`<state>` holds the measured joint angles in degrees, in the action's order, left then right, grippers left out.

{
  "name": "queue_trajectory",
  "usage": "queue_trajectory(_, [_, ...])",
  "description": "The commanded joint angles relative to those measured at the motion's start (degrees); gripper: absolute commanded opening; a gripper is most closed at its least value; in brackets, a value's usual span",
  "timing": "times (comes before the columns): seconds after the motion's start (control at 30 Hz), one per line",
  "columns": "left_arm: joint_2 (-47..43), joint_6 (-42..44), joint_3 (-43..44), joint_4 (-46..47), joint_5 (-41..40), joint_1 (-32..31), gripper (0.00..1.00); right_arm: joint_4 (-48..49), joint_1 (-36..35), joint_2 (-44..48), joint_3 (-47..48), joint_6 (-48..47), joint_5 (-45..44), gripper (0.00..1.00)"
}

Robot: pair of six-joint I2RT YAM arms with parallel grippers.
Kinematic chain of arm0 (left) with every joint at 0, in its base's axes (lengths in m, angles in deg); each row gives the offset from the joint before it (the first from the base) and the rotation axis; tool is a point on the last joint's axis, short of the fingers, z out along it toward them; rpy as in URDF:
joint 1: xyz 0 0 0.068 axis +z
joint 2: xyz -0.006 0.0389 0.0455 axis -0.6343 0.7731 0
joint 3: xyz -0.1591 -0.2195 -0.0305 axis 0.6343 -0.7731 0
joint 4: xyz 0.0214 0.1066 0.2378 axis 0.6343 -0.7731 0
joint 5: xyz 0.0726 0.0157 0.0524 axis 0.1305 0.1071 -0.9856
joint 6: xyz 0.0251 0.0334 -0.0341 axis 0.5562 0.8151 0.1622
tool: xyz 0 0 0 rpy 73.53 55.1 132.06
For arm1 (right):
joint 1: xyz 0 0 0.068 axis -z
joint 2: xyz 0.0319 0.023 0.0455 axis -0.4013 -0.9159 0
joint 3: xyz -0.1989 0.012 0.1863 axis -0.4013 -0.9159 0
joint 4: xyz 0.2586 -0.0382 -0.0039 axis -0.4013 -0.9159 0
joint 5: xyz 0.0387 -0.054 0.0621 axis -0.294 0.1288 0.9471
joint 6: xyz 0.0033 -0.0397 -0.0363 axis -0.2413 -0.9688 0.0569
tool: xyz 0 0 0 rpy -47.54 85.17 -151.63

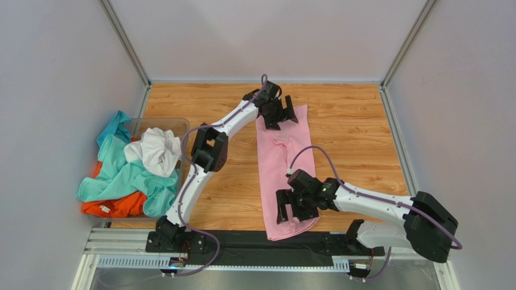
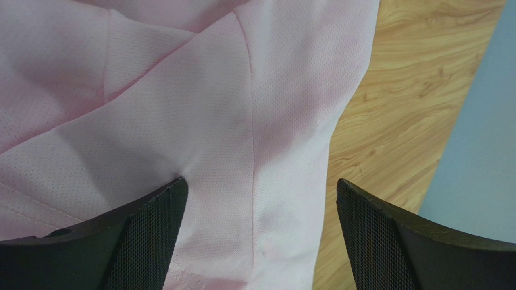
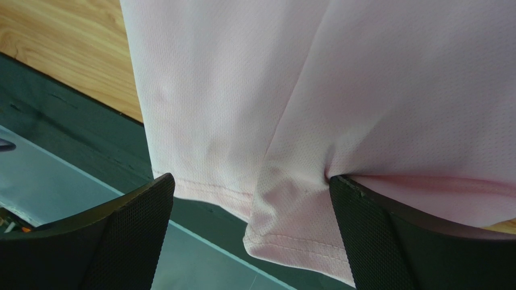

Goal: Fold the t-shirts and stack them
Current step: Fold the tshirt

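A light pink t-shirt (image 1: 283,175) lies on the wooden tabletop (image 1: 357,133) as a long narrow band. It appears already folded in along its length, running from the far middle towards the robot, with its hem hanging just over the black strip (image 1: 254,244) at the near edge. One arm is at each end. The left fingers (image 2: 145,241) are spread wide at the far end, one tip seemingly dimpling the cloth and the other over bare wood just past the shirt's long edge. The right fingers (image 3: 387,241) are equally wide at the hem end, one tip at a pucker in the fabric and the other over the dark strip beyond the hem. Neither pair holds anything. This straddling of the edges looks like preparation to pinch both ends together, probably to fold the band across itself. Well to the left, a clear bin (image 1: 158,124) holds the waiting pile: a white t-shirt (image 1: 158,151) on top, a teal t-shirt (image 1: 124,175) spilling out, and an orange t-shirt (image 1: 112,207) beneath, all unfolded.
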<state>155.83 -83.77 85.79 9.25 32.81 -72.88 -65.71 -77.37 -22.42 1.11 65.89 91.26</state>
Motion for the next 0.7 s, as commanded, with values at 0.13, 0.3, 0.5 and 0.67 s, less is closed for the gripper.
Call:
queue_trajectory(0.13, [3.9, -4.77, -2.14, 4.64, 5.43, 1.53, 1.0, -1.31, -6.4, -1.51, 7.93, -3.61, -0.21, 1.0])
queue_trajectory(0.3, [2.59, -3.89, -2.15, 6.49, 5.44, 1.96, 1.0, -6.5, -6.93, 4.27, 13.11, -6.79, -3.62, 1.0])
queue_trajectory(0.5, [-3.65, -2.05, -0.84, 9.65, 6.76, 2.4, 1.0, -12.58, -6.14, 7.19, 15.84, -6.7, -14.42, 1.0])
queue_trajectory(0.67, [-12.87, 2.26, -0.47, 8.52, 10.35, 2.41, 1.0, -11.96, 1.4, 4.56, 16.72, -9.15, -16.91, 1.0])
